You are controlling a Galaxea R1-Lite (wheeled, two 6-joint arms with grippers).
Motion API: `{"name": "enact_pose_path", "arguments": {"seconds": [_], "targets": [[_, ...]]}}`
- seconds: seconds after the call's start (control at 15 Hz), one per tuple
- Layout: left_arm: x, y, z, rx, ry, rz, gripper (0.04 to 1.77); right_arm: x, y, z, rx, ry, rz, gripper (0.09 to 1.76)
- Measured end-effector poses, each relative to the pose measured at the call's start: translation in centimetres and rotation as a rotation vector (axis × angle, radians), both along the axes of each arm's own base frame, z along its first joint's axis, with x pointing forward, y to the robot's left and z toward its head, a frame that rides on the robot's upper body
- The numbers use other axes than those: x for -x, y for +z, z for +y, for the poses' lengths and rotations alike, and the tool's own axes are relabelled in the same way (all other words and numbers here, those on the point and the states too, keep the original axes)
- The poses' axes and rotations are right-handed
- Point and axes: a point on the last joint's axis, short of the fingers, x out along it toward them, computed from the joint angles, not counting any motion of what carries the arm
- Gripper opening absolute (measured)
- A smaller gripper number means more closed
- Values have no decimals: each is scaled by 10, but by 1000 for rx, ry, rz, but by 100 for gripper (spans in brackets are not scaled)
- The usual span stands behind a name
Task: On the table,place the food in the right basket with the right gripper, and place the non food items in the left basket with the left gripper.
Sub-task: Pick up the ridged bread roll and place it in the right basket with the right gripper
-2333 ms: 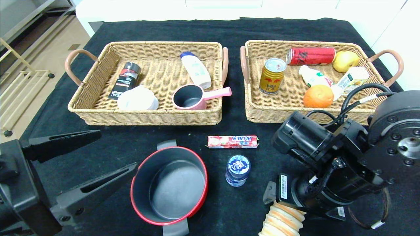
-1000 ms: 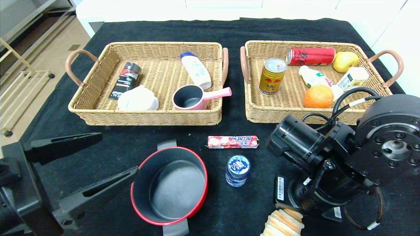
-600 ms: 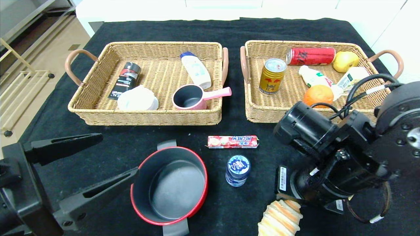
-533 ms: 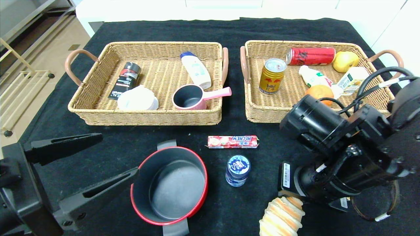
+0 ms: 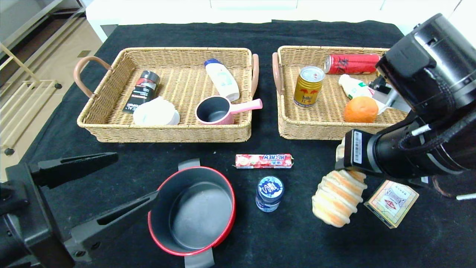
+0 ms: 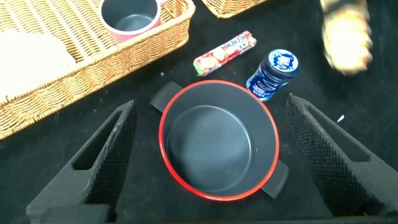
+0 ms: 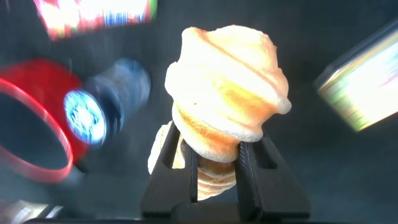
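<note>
My right gripper (image 7: 214, 163) is shut on a ridged bread roll (image 5: 337, 195) and holds it above the table, in front of the right basket (image 5: 297, 128); the roll fills the right wrist view (image 7: 227, 99). That basket holds cans, an orange, a pear and a bottle. My left gripper (image 6: 211, 152) is open, low at the front left, with its fingers either side of a red-rimmed black pot (image 5: 192, 210). The left basket (image 5: 167, 132) holds a pink saucepan, bottles and a white bowl. A Hi-Chew candy stick (image 5: 263, 160) and a blue-capped bottle (image 5: 269, 192) lie on the black cloth.
A small tan card box (image 5: 391, 202) lies on the cloth at the front right, below my right arm. The table's left edge drops to the floor, and a white counter runs behind the baskets.
My right gripper has lifted the bread roll off the table and carried it up and back toward the right basket, uncovering the tan box. The left arm has not moved.
</note>
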Motion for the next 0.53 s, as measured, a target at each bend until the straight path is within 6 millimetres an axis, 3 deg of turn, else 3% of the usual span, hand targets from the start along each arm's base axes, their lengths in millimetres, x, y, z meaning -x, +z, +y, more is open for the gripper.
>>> {"name": "enact_pose_path", "arguments": {"seconds": [0.27, 0.53], "targets": [[0, 1, 0, 3, 0, -6, 172, -21, 30, -3, 2, -51, -153, 41], [1, 2, 0, 6, 0, -9, 172, -56, 55, -13, -17, -72, -365, 41]]}}
